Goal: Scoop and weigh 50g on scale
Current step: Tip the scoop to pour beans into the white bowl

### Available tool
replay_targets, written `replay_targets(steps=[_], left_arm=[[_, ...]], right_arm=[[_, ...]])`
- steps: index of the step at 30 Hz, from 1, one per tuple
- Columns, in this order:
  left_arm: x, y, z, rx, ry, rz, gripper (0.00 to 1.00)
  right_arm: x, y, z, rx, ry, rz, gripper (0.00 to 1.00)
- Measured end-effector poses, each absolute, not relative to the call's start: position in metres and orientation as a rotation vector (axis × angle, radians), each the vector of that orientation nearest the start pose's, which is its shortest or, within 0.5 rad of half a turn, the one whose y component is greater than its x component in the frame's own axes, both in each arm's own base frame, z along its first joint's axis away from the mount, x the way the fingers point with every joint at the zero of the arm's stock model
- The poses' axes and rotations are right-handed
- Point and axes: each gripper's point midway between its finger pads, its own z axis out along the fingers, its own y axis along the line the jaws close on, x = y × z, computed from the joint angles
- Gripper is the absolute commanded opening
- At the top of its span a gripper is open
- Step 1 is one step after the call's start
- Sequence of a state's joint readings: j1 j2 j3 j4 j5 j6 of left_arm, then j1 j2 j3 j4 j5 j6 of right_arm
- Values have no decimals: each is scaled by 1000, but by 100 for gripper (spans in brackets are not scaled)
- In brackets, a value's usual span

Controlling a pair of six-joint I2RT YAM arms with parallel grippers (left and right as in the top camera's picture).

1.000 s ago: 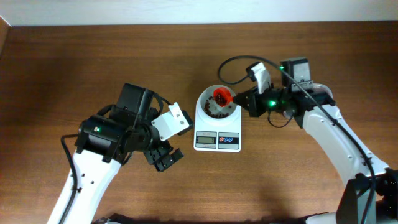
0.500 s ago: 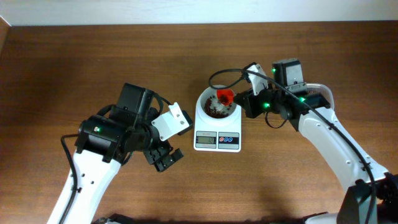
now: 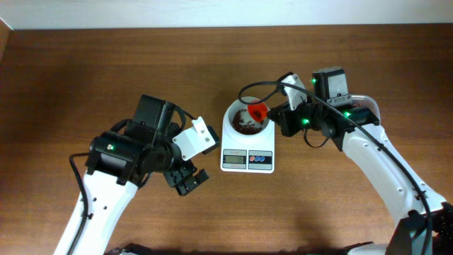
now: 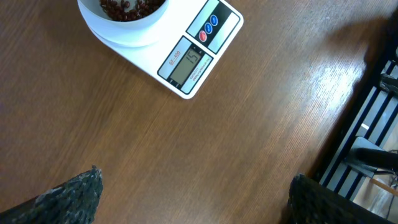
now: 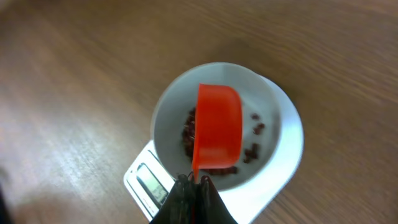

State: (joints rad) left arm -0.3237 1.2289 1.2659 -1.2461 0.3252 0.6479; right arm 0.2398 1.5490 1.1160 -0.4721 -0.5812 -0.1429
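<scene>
The white scale (image 3: 247,159) stands mid-table with a round white bowl (image 3: 230,117) on it holding dark red beans (image 3: 244,127). My right gripper (image 3: 276,113) is shut on the handle of a red scoop (image 3: 257,110). In the right wrist view the scoop (image 5: 217,127) is tipped over above the bowl (image 5: 273,106), its back facing up, with beans (image 5: 189,134) below it and my right gripper (image 5: 196,180) at its handle. My left gripper (image 3: 185,180) hangs open over bare wood, left of the scale (image 4: 205,43). Nothing lies between its fingertips (image 4: 78,190).
A black cable (image 3: 258,86) from the right arm loops just behind the bowl. The table's back edge meets a pale wall (image 3: 212,13). In the left wrist view the table edge and a dark slatted frame (image 4: 373,124) lie at the right.
My right gripper has turned the scoop slightly above the bowl. More beans lie in the bowl. The left arm has not moved.
</scene>
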Motion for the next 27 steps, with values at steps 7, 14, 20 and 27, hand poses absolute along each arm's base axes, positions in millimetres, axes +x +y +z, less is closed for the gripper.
replay_targets(steps=[7, 14, 20, 27], left_arm=[[227, -134, 210, 1338, 2361, -359, 99], [227, -134, 210, 1338, 2360, -359, 99], [227, -134, 210, 1338, 2360, -359, 99], [227, -134, 210, 1338, 2360, -359, 99]], right_arm=[[363, 180, 150, -677, 2365, 656, 4], [358, 198, 153, -787, 2319, 561, 4], [365, 194, 153, -780, 2309, 429, 4], [366, 193, 153, -776, 2310, 414, 4]])
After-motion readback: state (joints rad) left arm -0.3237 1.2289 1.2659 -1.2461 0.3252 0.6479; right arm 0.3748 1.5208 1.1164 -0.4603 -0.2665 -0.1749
